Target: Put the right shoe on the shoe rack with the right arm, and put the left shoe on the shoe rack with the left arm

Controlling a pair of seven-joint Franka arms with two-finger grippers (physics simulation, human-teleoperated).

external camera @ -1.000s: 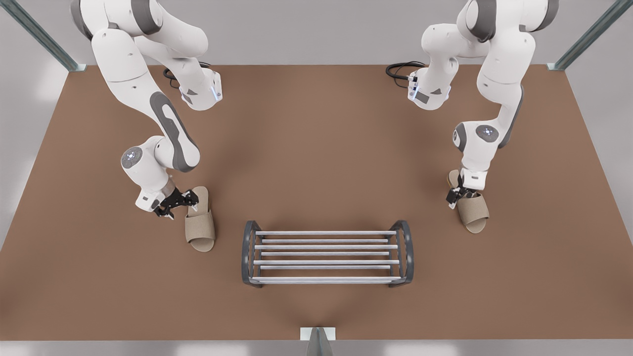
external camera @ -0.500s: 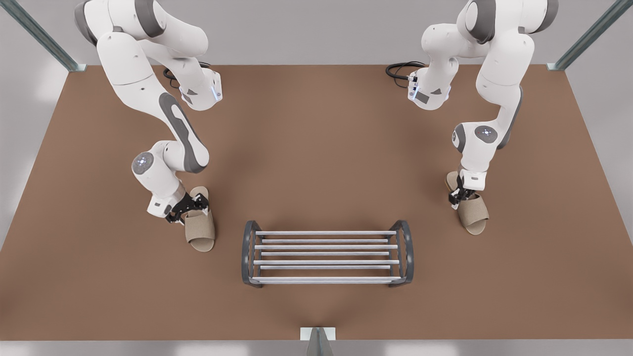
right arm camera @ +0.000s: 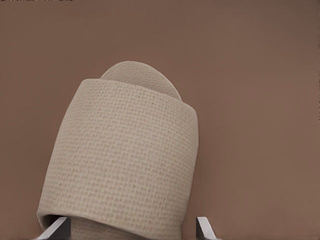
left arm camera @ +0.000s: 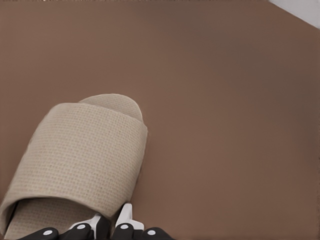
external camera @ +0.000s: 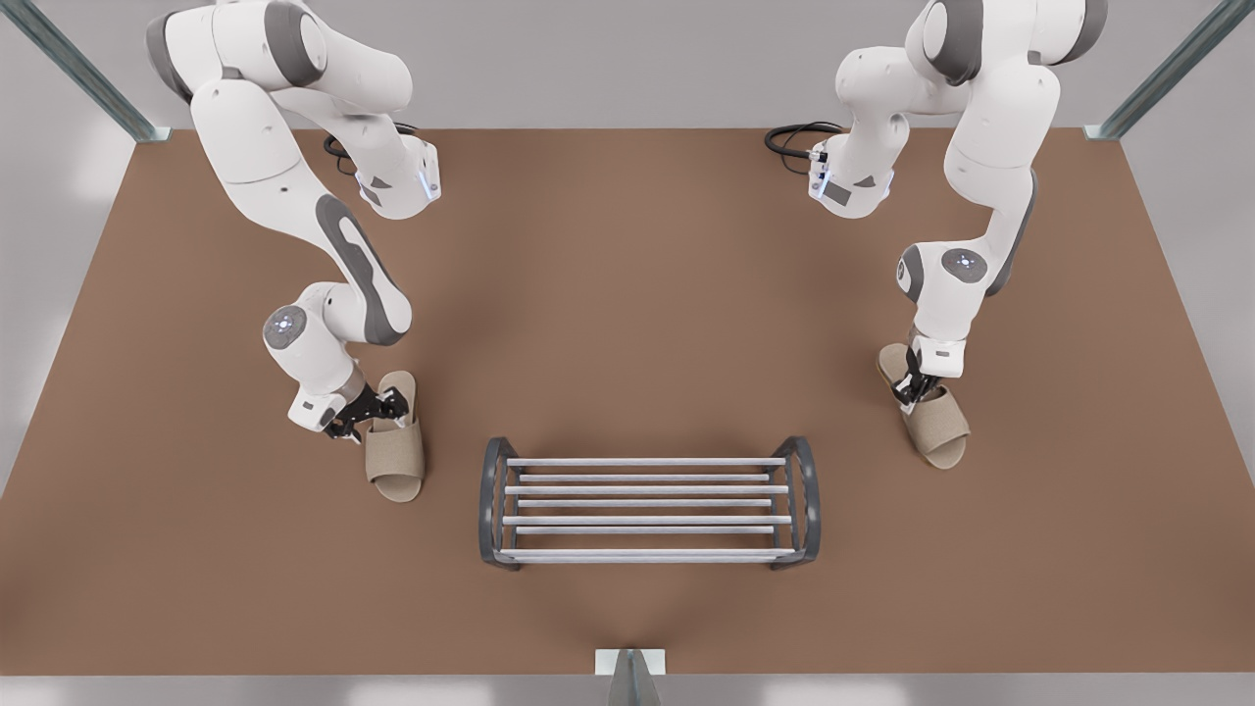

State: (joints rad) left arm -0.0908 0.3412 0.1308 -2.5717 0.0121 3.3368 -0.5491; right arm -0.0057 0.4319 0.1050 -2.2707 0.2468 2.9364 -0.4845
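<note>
Over last second, slid from beside right shoe (external camera: 395, 461) to astride its middle, lower left of frame: right hand (external camera: 376, 410), wide open, fingers flanking strap, no grip yet; narrowed onto strap edge of left shoe (external camera: 939, 427), mid right: left hand (external camera: 914, 389), pinching it; both shoes on surface (external camera: 627, 294), rack (external camera: 647, 490) bare, lower centre; likely lifting next.

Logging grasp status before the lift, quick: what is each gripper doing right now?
Left gripper: closed on the strap edge of the left shoe.
Right gripper: open, fingers on either side of the right shoe, not gripping.
</note>
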